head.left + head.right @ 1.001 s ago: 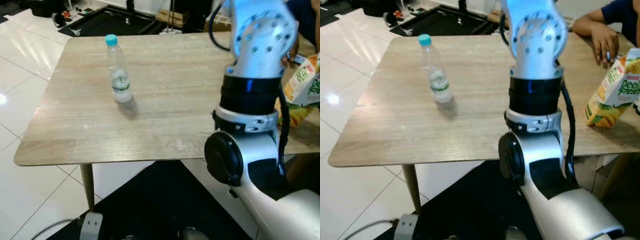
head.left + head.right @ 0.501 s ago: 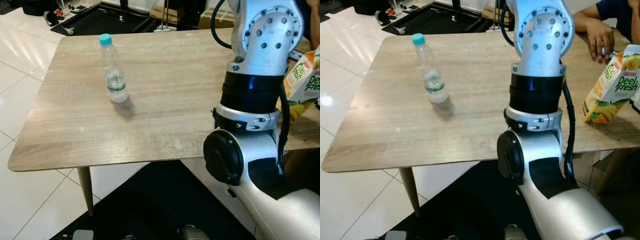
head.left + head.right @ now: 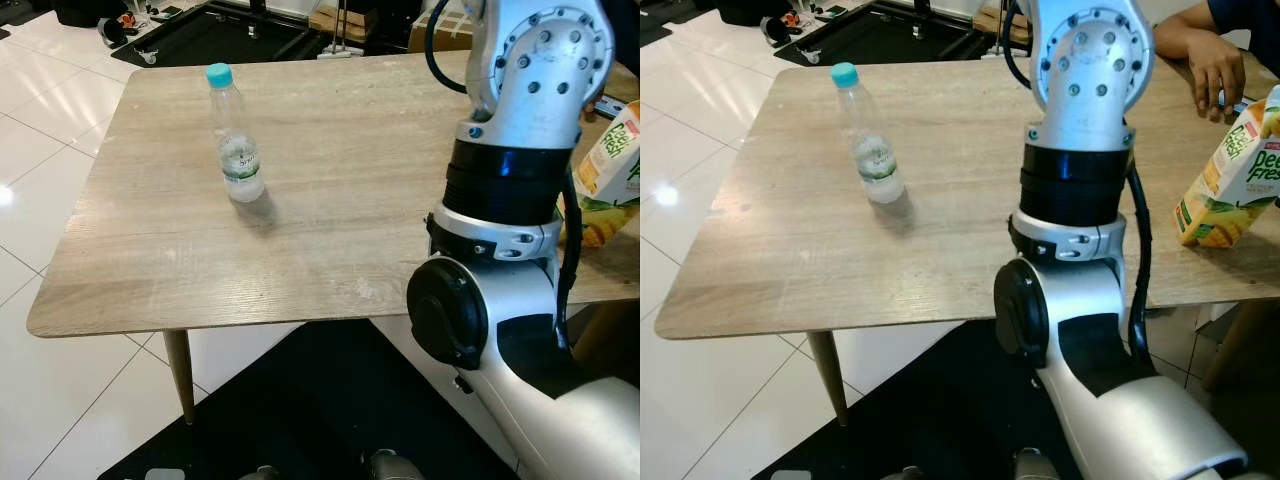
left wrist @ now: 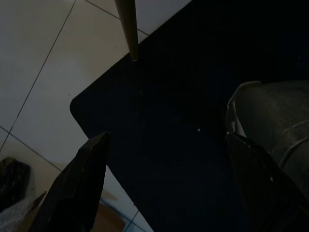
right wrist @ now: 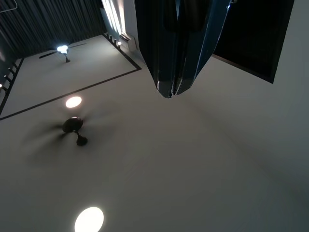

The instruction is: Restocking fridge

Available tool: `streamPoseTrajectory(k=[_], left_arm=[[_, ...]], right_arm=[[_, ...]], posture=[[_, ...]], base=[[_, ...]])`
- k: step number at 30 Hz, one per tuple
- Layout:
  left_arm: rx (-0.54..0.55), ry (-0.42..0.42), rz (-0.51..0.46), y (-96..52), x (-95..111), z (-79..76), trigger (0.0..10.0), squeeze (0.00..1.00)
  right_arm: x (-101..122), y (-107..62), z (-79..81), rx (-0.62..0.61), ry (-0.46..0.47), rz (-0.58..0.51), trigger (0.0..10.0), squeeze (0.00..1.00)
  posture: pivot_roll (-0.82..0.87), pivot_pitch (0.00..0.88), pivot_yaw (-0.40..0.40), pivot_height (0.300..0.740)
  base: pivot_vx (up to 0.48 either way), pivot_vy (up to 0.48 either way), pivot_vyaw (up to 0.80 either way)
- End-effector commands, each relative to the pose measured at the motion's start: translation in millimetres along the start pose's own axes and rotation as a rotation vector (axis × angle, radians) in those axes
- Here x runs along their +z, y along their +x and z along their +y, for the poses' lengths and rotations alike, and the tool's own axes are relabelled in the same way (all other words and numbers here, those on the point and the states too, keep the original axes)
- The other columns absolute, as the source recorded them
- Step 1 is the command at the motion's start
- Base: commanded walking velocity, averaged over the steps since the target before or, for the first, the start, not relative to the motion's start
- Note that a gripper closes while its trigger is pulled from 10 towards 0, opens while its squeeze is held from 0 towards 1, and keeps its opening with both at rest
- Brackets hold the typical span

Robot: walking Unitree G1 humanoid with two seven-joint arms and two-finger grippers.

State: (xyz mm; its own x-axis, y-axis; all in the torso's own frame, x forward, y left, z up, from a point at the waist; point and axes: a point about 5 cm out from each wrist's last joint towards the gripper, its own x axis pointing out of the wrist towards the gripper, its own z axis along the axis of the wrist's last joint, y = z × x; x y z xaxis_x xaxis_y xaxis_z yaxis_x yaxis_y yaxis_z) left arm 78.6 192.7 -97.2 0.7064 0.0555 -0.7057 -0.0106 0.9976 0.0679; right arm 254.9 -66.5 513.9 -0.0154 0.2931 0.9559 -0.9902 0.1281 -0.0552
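Note:
A clear water bottle [image 3: 235, 140] with a teal cap stands upright on the left part of the wooden table [image 3: 330, 230]. A yellow-green juice carton [image 3: 1238, 170] stands upright at the table's right edge. My right arm [image 3: 1080, 170] rises in front of the table, elbow low and forearm pointing up. In the right wrist view its gripper [image 5: 169, 87] aims at the ceiling, dark fingers pressed together to a point. My left gripper [image 4: 166, 140] hangs open below the table edge, over a black mat, with nothing between its fingers.
A person's hand [image 3: 1215, 75] rests on the far right of the table. A black mat [image 3: 300, 400] lies under the table's near edge, with white tiles [image 3: 50, 400] to the left. A table leg [image 3: 178, 375] stands at the near left corner.
The whole view has shifted a little as the camera moved. The bottle and the carton keep their places on the table, and my right arm holds the same pose.

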Motion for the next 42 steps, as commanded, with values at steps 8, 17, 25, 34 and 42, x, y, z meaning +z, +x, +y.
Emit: streamPoseTrajectory(k=[8, 17, 25, 34, 42], left_arm=[[-0.116, 0.026, 0.111, -10.8, -22, -23.7, 10.0, 0.0], [-0.096, 0.01, 0.102, -10.3, -21, -22.4, 10.0, 0.0], [-0.086, 0.008, 0.101, -9.9, -21, -21.5, 10.0, 0.0], [-0.092, 0.011, 0.11, -14.6, -26, -23.4, 10.0, 0.0], [-0.081, 0.003, 0.123, -18.8, -31, -23.7, 10.0, 0.0]], right_arm=[[7, 2.7, 10.8, 0.053, -0.024, -0.029, 10.0, 0.0], [16, -41.4, -27.3, -0.156, -0.188, 0.062, 10.0, 0.0], [19, -128.2, -63.7, -0.385, -0.364, 0.28, 10.0, 0.0], [21, -207.8, -71.4, -0.59, -0.449, 0.421, 10.0, 0.0], [25, -263.1, -64.9, -0.665, -0.477, 0.53, 10.0, 0.0]], posture=[[-0.12, 0.2, 0.025, 0.713], [-0.12, 0.172, 0.007, 0.713], [-0.12, 0.141, 0.018, 0.713], [-0.13, 0.109, 0.013, 0.713], [-0.12, 0.099, -0.003, 0.713]], base=[[0.0, 0.0, 0.0], [0.0, 0.0, 0.0], [0.0, 0.0, 0.0], [0.0, 0.0, 0.0], [0.0, 0.0, 0.0]])
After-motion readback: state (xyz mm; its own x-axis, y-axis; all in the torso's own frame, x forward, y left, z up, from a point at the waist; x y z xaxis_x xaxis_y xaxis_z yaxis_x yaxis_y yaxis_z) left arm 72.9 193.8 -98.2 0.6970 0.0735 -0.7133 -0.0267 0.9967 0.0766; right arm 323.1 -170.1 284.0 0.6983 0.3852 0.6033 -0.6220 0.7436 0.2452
